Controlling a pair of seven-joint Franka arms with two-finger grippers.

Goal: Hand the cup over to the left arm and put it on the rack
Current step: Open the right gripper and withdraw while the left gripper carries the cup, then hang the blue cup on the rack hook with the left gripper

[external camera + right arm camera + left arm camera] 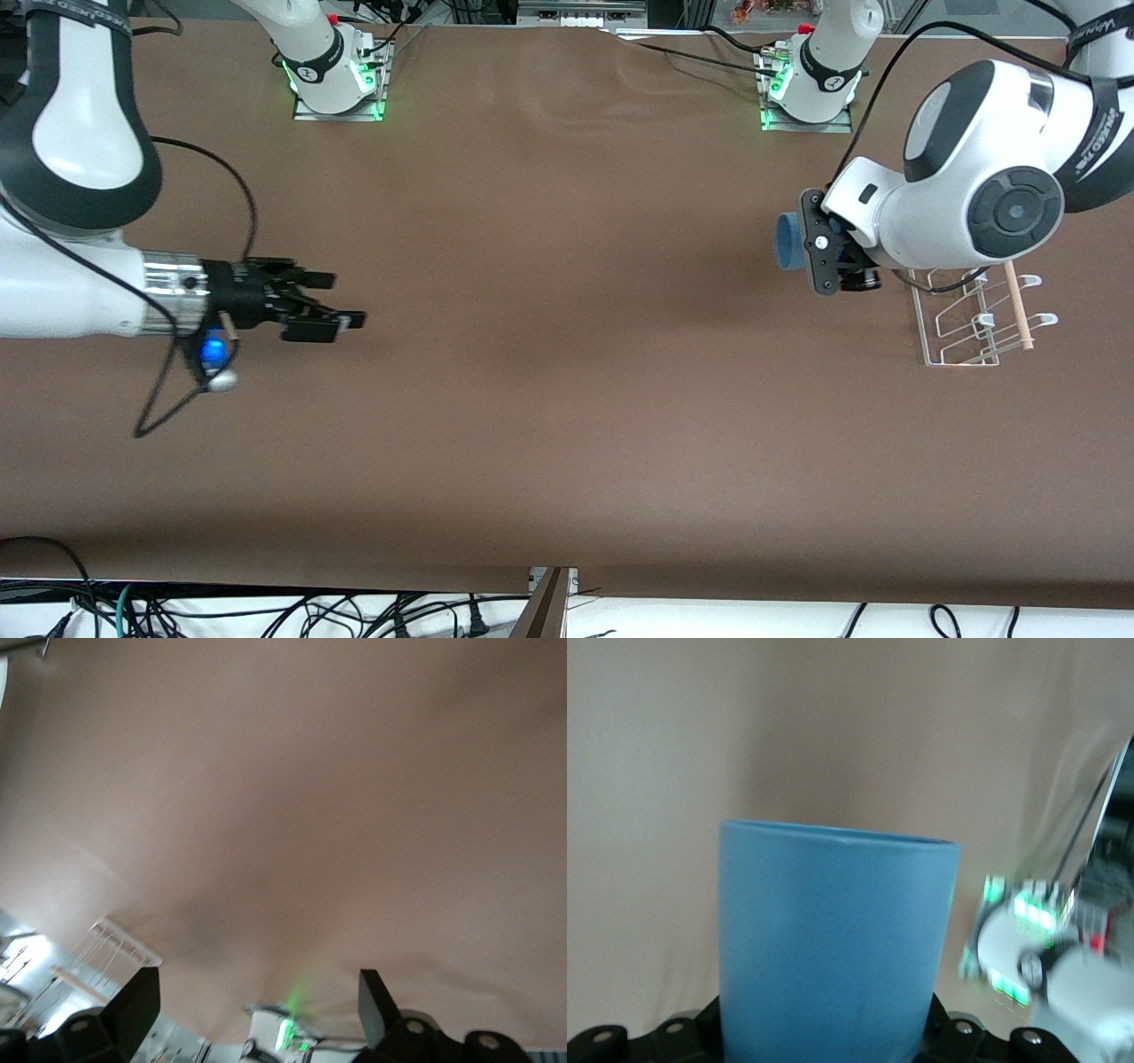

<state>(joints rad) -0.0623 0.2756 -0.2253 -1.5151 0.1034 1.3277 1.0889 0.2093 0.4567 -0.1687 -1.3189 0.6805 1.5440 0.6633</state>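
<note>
The light-blue cup [787, 244] lies sideways in my left gripper [810, 245], which is shut on it in the air, over the table beside the rack. The cup's mouth points toward the right arm's end of the table. In the left wrist view the cup [837, 939] fills the middle and the fingers show on both sides of it. The white wire rack [961, 330] with its pale wooden rod [1019, 306] stands under the left arm's wrist. My right gripper [341, 299] is open and empty over the table at the right arm's end; its fingers [133, 1005] stand wide apart.
The two arm bases with green lights [337, 84] [811, 89] stand along the table's edge farthest from the front camera. A black cable [177, 390] hangs under the right wrist. The rack also shows in the right wrist view [106, 948].
</note>
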